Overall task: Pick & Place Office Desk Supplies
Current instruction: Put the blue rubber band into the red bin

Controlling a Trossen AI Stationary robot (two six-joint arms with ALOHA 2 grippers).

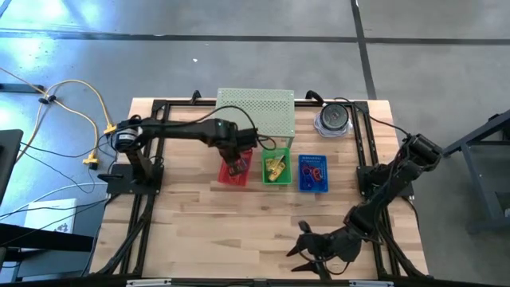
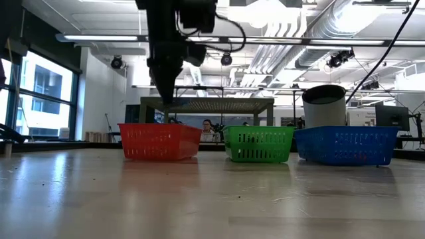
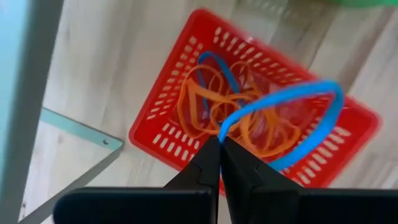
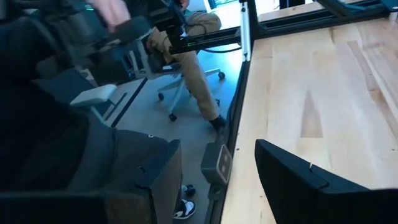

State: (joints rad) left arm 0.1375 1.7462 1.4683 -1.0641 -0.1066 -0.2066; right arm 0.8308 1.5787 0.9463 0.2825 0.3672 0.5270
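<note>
While our right gripper (image 1: pixel 307 249) is idling part-open at the near table edge, our left gripper (image 3: pixel 221 146) is pinching a blue rubber band (image 3: pixel 292 109) above the red basket (image 3: pixel 163 134); next we're releasing it inside.

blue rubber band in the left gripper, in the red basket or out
Out: the left gripper, shut, holds the blue rubber band above the red basket.

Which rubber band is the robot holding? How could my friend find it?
Find the red plastic basket, leftmost of three. Above it, the left tool pinches a thin blue rubber-band loop. It alone hangs in the air; the others lie in the basket.
</note>
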